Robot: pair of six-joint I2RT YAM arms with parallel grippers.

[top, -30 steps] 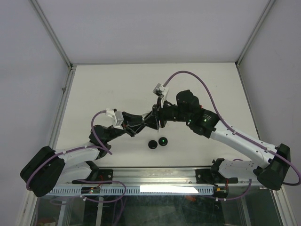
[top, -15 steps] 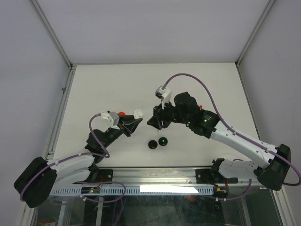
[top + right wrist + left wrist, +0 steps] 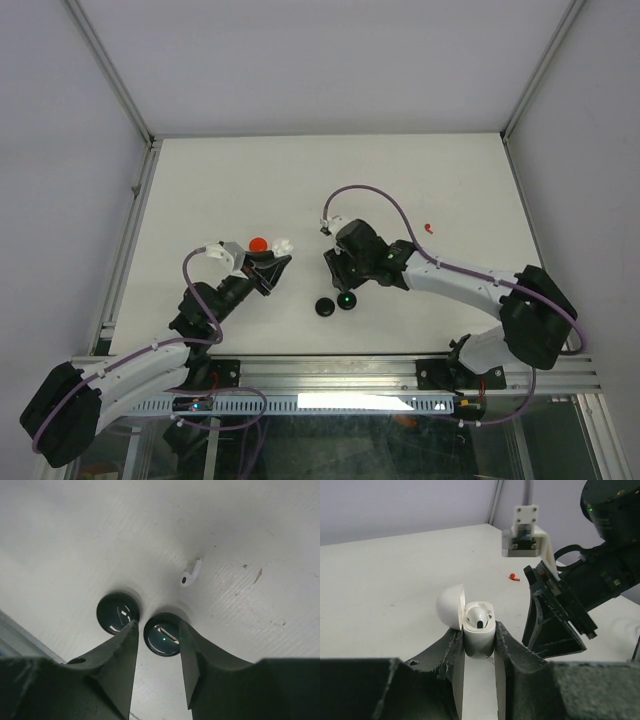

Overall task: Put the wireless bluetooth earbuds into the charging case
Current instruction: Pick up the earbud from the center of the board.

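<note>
On the white worktop (image 3: 200,180), the arms are drawing apart after meeting mid-table. Nearest, the right pincer (image 3: 157,625), half-wide and empty, is now hovering over two black discs (image 3: 118,612), with one loose white earbud (image 3: 190,574) just beyond them. The left pincer (image 3: 479,630) is clamping the single open charging case (image 3: 479,647), and one seated white earbud (image 3: 479,616) is lying inside it, so the loose one is probably next. Farther off are lying one red disc (image 3: 258,243) and one red earbud (image 3: 514,577).

White charging case (image 3: 479,641), white earbud (image 3: 191,573), red earbud (image 3: 514,577), two black discs (image 3: 118,612), off-white table (image 3: 390,575).
</note>
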